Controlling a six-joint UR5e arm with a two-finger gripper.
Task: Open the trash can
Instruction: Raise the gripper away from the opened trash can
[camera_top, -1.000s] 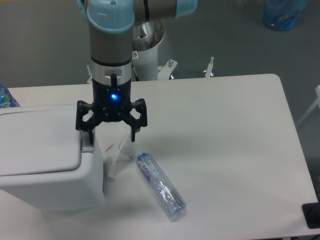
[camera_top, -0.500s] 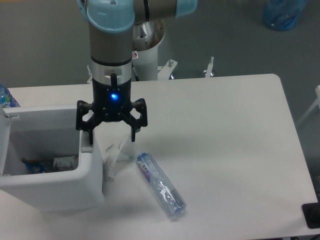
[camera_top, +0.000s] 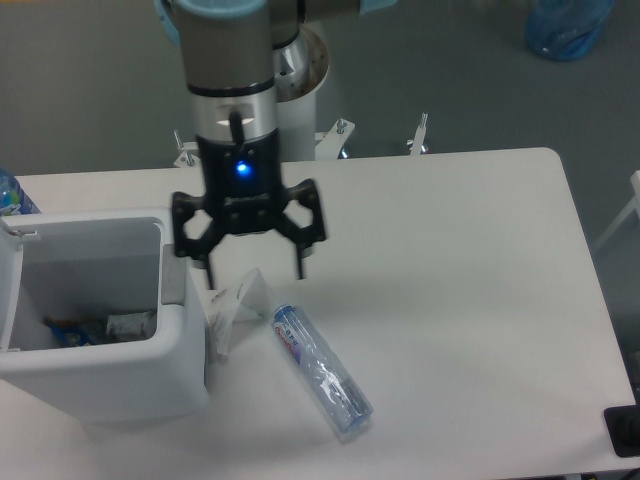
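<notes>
Nearest the camera lies a clear bottle (camera_top: 320, 375), on its side on the table (camera_top: 470, 300), slanting from beside the bin toward the front edge. Just behind its upper end a crumpled bit of clear wrapper (camera_top: 235, 305) leans by the bin's right wall.

The bin (camera_top: 110, 370) sits at the table's left front corner, white and boxy. Its top is open: I can look straight down into the well, where some scraps (camera_top: 100, 327) lie at the bottom. The lid (camera_top: 8, 290) stands up along the left edge, only a sliver of it showing. The grey tab (camera_top: 174, 285) is on the right rim, with nothing touching it.

My claw (camera_top: 251, 272) hangs above the table just right of that rim, over the wrapper, fingers spread wide and holding nothing. It is clear of the bin and the tab.

So I judge the opening done; the step in hand is drawing away. The next move, I think, calls only for lifting off without brushing the rim or the tab, lest the lid be disturbed.

Farther back stands my arm's white pedestal (camera_top: 296, 90), and at the far left edge a bit of another bottle (camera_top: 12, 195).
</notes>
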